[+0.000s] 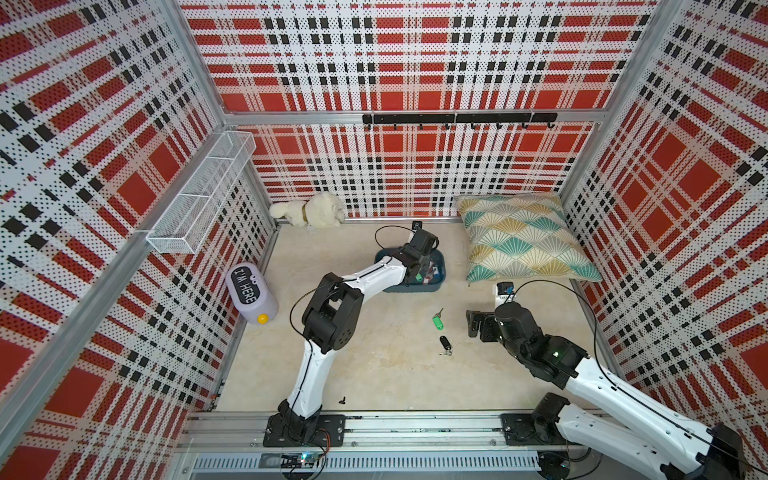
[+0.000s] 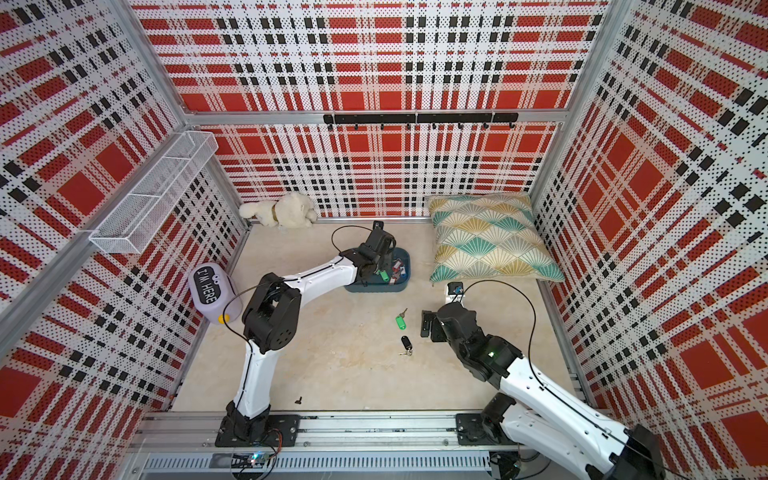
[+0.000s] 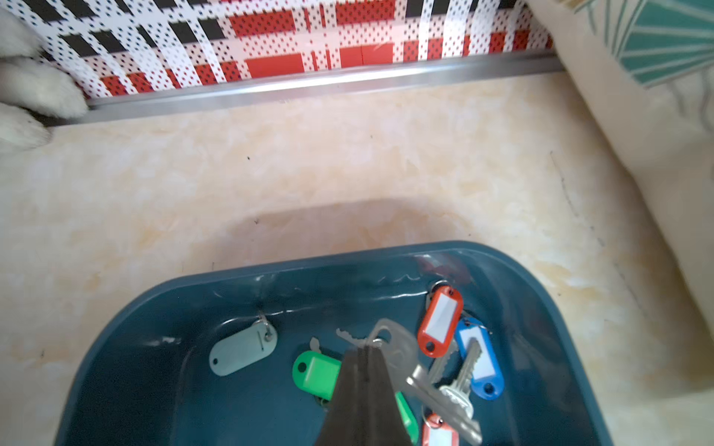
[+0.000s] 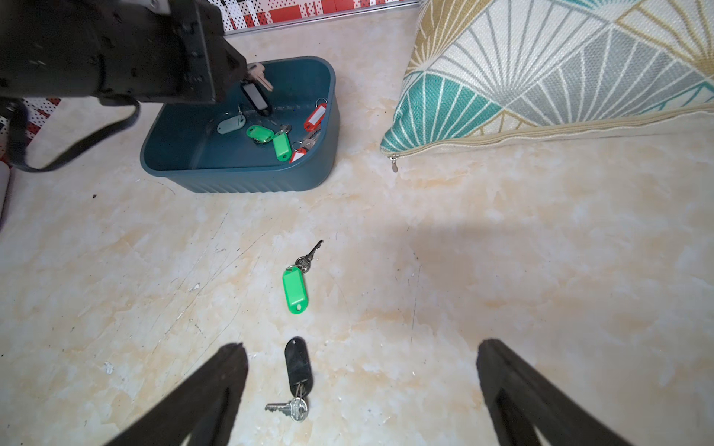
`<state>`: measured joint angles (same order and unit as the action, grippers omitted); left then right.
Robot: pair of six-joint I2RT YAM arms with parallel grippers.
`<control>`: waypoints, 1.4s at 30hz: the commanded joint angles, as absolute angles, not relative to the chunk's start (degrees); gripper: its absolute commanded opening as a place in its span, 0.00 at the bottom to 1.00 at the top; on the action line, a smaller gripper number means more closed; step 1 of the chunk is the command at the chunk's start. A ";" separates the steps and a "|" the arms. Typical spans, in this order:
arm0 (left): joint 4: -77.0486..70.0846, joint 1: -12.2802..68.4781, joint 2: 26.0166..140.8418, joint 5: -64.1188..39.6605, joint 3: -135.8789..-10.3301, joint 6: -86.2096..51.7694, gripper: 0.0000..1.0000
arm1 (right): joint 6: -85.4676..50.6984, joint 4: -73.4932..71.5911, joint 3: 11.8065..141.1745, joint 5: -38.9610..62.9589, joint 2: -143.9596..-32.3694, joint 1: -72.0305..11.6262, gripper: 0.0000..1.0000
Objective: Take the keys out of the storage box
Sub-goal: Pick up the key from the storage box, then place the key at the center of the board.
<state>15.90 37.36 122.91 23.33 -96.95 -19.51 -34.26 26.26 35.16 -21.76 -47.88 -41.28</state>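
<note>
- Keys (image 3: 440,320) with red, blue, green and pale teal tags lay inside the dark teal storage box (image 3: 154,347).
- The left gripper (image 3: 365,349) was pinched tight on a black-tagged key (image 4: 255,96), which hung over the box.
- A green-tagged key (image 4: 295,289) and a second black-tagged key (image 4: 297,367) lay on the beige marbled tabletop (image 1: 374,374) near the right gripper (image 4: 363,345), its jaws wide and empty.
- A fan-patterned pillow (image 1: 523,237), white plush toy (image 1: 311,210) and lavender container (image 1: 251,293) sat at the edges; red plaid perforated walls (image 1: 415,62) carried a wire basket (image 1: 199,199) and black hook rail (image 1: 457,118).
</note>
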 commanded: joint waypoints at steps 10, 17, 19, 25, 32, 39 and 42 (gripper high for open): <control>11.29 39.46 105.89 22.80 -83.03 -24.06 0.00 | -32.74 22.75 34.59 -22.06 -48.42 -40.52 1.00; 7.33 48.13 85.83 25.47 -60.32 -33.31 0.00 | -29.05 19.08 36.68 -24.22 -52.33 -39.08 1.00; 6.87 51.78 82.73 27.39 -55.05 -36.74 0.00 | -28.83 17.92 37.37 -24.21 -53.75 -38.38 1.00; 1.75 56.10 82.74 26.56 -44.54 -43.47 0.00 | -28.57 16.26 38.65 -23.76 -56.86 -37.18 1.00; -1.49 56.41 91.89 24.37 -47.42 -41.97 0.00 | -28.92 16.60 37.80 -24.26 -55.71 -36.83 1.00; -2.02 56.17 96.25 24.23 -49.37 -41.75 0.00 | -28.04 16.98 37.71 -23.70 -55.37 -36.17 1.00; -1.83 55.33 97.38 23.91 -50.13 -41.57 0.00 | -27.73 16.83 37.71 -22.94 -56.00 -35.95 1.00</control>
<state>-0.67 55.90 96.20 24.18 -48.45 -41.76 -28.53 17.63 37.23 -23.18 -55.92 -36.47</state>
